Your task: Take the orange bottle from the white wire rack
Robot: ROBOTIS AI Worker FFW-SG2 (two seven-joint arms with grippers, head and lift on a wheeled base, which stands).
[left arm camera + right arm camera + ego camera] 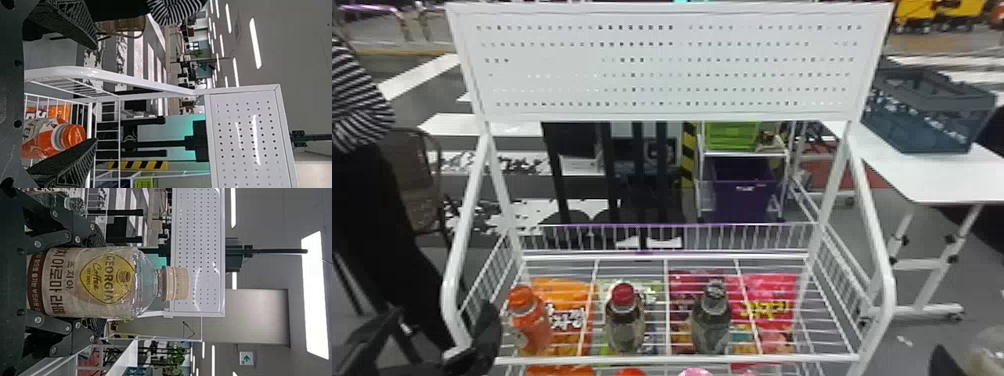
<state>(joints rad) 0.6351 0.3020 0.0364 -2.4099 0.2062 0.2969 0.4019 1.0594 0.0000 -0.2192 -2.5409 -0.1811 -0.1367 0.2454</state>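
Note:
The orange bottle [532, 325] stands upright at the left front of the white wire rack [652, 359]. My left gripper [442, 327] is at the rack's front left corner, left of the bottle. In the left wrist view, my left gripper [96, 94] is open with nothing held; one finger covers part of the orange bottle [43, 135]. At the head view's bottom right is my right gripper [943, 361]. The right wrist view has my right gripper [96, 282] shut on a clear coffee bottle [105, 282] with a beige cap.
A red-capped bottle [624, 320] and a dark-capped bottle [712, 320] share the shelf with an orange snack bag [567, 310] and a red one [772, 305]. The rack's left post [454, 285] rises near the left gripper.

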